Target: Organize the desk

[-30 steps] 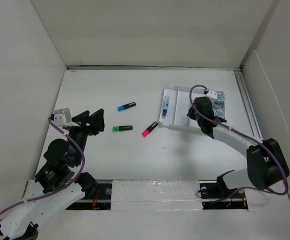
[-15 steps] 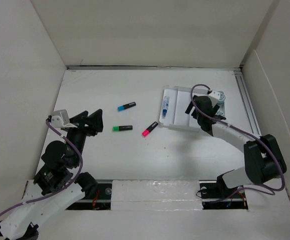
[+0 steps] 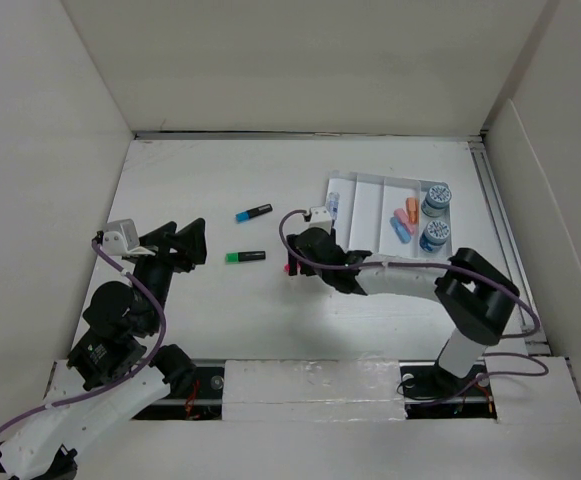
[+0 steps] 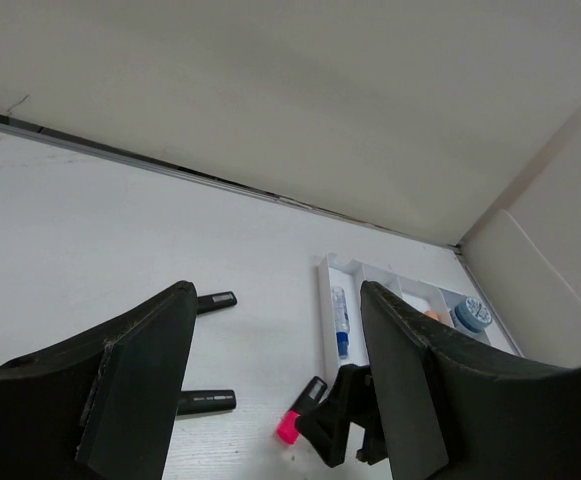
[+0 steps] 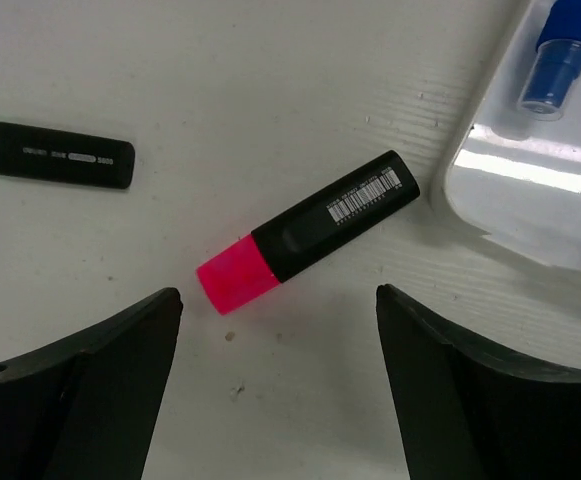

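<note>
Desk: desk (image 3: 210, 180) runs from arm bases to back wall, under everything; flat, matte white, white panels round it; close up, fine ribbing & a few specks
Loose bits: pink highlighter (image 5: 305, 232) mid-desk, angled, black end just beside the tray corner; green highlighter (image 3: 245, 257) to its left; blue highlighter (image 3: 254, 212) farther back
Tray: tray (image 3: 382, 177) back right; blue pen (image 5: 560, 50) in left slot; blue-lidded jars (image 3: 436, 198) in right slot; small orange, pink & blue pieces (image 3: 405, 217) between
R: right gripper (image 5: 278, 300) over pink highlighter, fingers spread, nothing held; its arm hides tray's near edge from above
L: left gripper (image 4: 275, 300) at desk's left, fingers apart, empty
</note>
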